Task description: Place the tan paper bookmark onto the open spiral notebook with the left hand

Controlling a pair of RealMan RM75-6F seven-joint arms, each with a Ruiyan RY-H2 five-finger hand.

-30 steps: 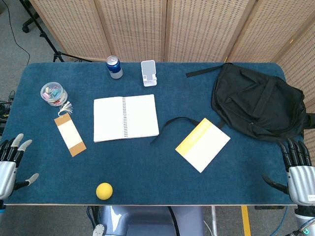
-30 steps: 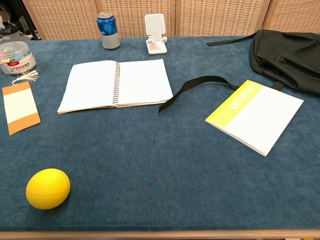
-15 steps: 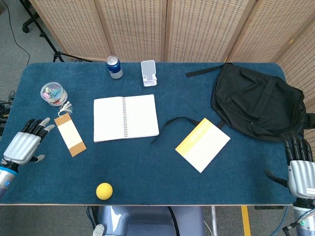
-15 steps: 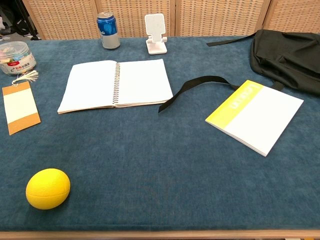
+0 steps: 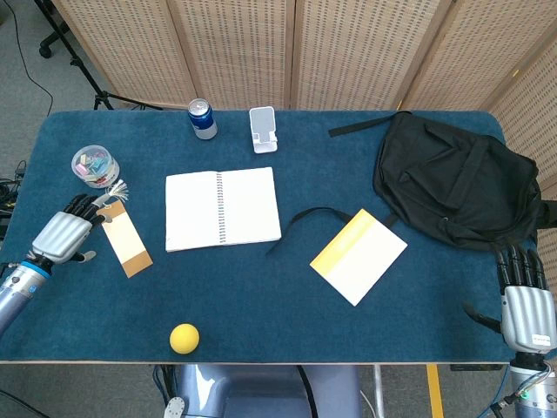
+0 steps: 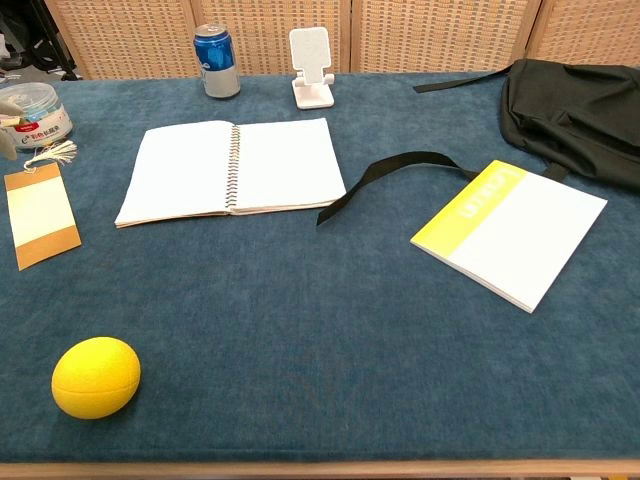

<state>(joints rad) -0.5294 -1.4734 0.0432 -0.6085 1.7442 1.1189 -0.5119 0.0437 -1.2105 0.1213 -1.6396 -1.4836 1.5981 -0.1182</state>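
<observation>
We see the blue carpeted surface [image 5: 261,305] carrying every item; at its far right lies the black fabric backpack [image 5: 457,187], whose strap [image 6: 385,180] curls toward the centre; next in size, the open white spiral notebook [image 5: 223,209] lies flat left of centre, spiral spine running away from us, pages bare; the white booklet with a yellow band [image 5: 359,256] lies tilted between notebook and backpack, over part of the strap. The left robot hand [image 5: 63,235] hovers at the left edge, fingers apart and extended, grasping nothing; its fingertips [image 5: 90,204] reach the tasselled end of the tan paper bookmark [image 5: 124,239], though we cannot tell whether they touch; the right robot hand [image 5: 525,305] hovers at the near right corner, fingers apart, released. The bookmark, bearing a white central panel, lies flat on the surface, left of the notebook and apart from it, its white tassel [image 6: 52,153] pointing toward the clear round container of small coloured items [image 5: 94,165]. Smaller items: the white phone stand [image 5: 263,129] and the blue drink can [image 5: 203,119] stand upright beyond the notebook; the yellow ball [image 5: 184,338] sits near the front edge.
</observation>
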